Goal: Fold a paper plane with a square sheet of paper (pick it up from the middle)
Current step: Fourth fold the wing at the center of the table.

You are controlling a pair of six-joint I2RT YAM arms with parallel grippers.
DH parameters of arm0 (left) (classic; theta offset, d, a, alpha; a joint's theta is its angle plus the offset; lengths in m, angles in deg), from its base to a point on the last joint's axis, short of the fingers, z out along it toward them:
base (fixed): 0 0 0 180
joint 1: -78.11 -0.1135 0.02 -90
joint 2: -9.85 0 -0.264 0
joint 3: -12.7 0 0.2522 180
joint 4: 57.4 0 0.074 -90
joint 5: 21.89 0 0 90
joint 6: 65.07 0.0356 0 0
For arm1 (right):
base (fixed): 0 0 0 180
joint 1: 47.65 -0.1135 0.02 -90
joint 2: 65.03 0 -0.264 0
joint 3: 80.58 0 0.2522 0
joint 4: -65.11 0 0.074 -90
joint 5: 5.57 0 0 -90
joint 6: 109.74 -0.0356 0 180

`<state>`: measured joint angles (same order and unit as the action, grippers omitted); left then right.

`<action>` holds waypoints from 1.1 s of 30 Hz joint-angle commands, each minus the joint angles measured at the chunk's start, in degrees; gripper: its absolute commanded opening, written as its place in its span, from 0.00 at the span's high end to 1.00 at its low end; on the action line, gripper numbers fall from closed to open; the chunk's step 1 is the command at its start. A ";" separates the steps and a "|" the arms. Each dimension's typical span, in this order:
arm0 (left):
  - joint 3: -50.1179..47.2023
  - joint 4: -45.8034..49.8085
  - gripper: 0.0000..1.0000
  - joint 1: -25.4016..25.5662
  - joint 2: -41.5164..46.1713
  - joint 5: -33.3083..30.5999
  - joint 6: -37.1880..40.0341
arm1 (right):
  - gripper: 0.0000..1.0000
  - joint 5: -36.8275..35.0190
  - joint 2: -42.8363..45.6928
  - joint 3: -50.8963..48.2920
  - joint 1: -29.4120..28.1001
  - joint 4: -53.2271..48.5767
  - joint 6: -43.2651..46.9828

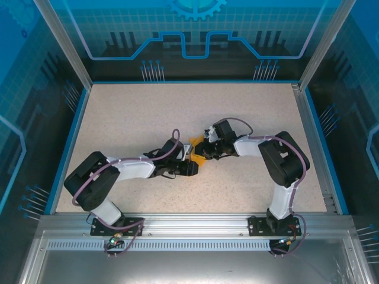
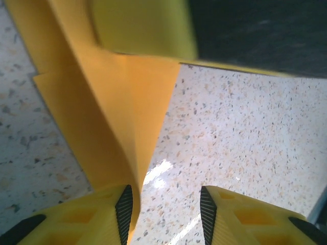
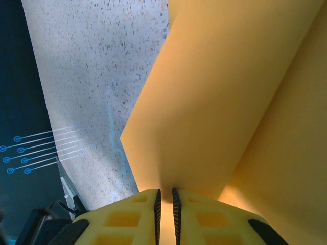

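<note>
Held the folded paper (image 3: 214, 102) pinched in the right gripper (image 3: 165, 201), left gripper (image 2: 163, 206) partly open, holding nothing; likely needed a square re-grip along the crease.

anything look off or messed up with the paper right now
Nothing stands out. The orange paper is folded, with no tears visible. The right gripper is shut on it; the left gripper is open, with the paper's edge against one finger.

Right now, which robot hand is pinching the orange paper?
The right gripper: its fingers are shut tight on the folded orange paper. The left gripper has its fingers spread apart, with the paper only alongside one of them.
</note>
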<state>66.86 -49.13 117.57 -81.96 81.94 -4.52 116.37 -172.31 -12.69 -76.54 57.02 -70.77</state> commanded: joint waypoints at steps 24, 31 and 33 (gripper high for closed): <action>9.36 14.46 0.60 8.26 -3.72 -23.97 8.05 | 0.82 0.30 -0.59 1.60 -0.72 0.39 -0.34; 10.19 14.54 0.62 8.44 -5.08 -23.67 8.61 | 0.82 0.22 -0.77 1.82 -0.63 0.12 -0.24; 10.47 14.67 0.65 8.61 -5.39 -23.93 8.61 | 0.82 0.21 -0.78 1.89 -0.65 0.04 -0.22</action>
<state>75.41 -35.86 125.59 -86.35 59.27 2.89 116.37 -172.31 -11.96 -76.54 57.00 -70.77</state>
